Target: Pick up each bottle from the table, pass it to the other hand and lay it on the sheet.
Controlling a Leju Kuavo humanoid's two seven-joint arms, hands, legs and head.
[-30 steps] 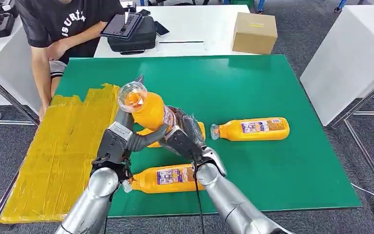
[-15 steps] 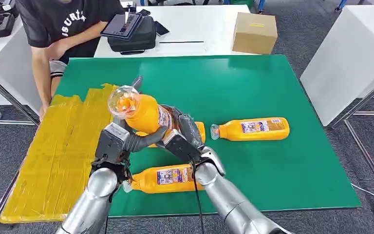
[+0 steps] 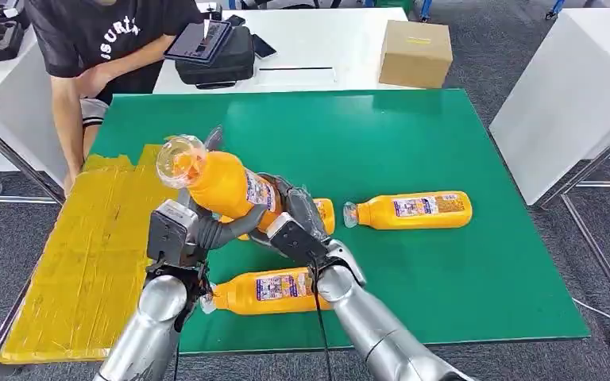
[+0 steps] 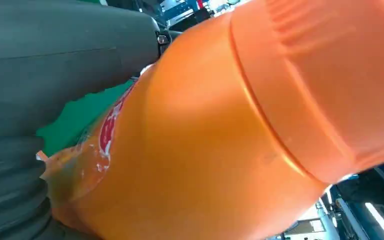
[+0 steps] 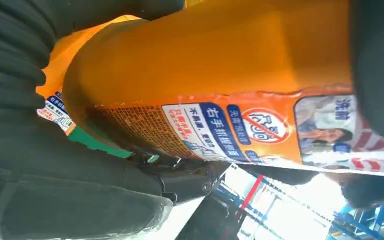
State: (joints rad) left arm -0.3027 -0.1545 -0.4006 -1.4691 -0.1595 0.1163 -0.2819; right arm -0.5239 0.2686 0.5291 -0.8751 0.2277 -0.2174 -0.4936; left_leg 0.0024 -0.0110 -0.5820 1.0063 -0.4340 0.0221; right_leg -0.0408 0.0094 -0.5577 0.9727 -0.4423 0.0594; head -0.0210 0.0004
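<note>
Held bottle [image 3: 226, 184]: orange liquid inside, clear cap end tilted toward 10 o'clock, raised over the green table [image 3: 413, 135] beside the yellow sheet [image 3: 95, 238].
Lying bottles: one [image 3: 409, 210] at 3 o'clock, one [image 3: 270, 290] at 6 o'clock, a third [image 3: 323, 213] partly hidden behind the hands.
Room: a person [image 3: 99, 40] sits at 11 o'clock; cardboard box [image 3: 415, 51] on the white table beyond.
Left hand [image 3: 187, 230]: fingers spread open around the bottle's body.
Right hand [image 3: 294, 226]: fingers curled against its labelled lower part.
</note>
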